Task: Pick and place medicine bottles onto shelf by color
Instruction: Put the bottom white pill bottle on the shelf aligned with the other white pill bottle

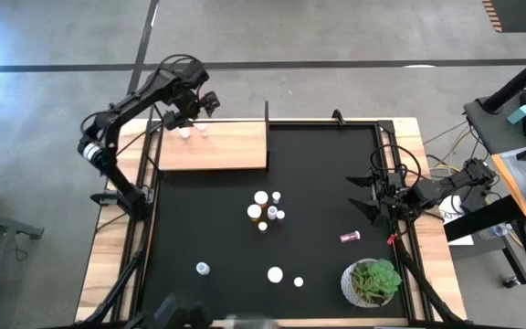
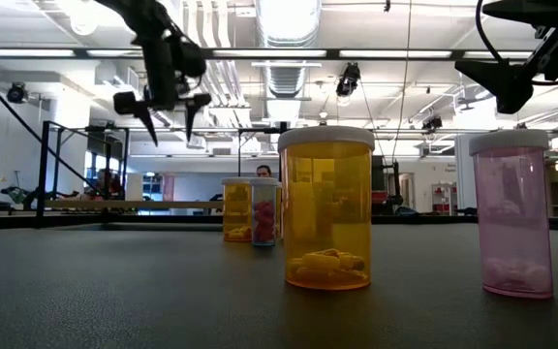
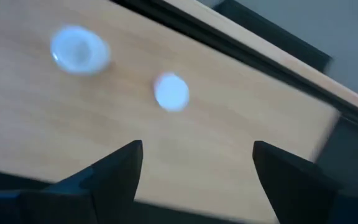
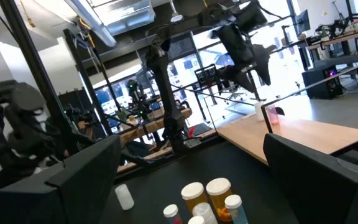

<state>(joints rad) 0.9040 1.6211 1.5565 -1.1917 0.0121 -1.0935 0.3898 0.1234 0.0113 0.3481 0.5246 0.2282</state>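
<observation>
L gripper over shelf w/ nothing held; next bottles sit toward 5 o'clock, mid-mat.

High view: left gripper [image 1: 193, 108] hangs above the shelf [image 1: 236, 151] far-left corner, two small bottles [image 1: 193, 132] on the board just at its 6 o'clock, apart from the fingers. Bottle cluster [image 1: 266, 210] lies at 5 o'clock from it, nearer R arm than L by my read. Right gripper [image 1: 370, 196] waits at mat's 3 o'clock edge, spread wide, empty.
Low view: L claw raised, fingers parted, nothing between them; orange bottle [image 2: 325, 207] upright, axis vertical.
L wrist view: fingers [image 3: 117, 171] apart, two white caps [image 3: 171, 91] ahead on wood, untouched.
R wrist view: cluster stands upright ahead of R fingers, well apart.
</observation>
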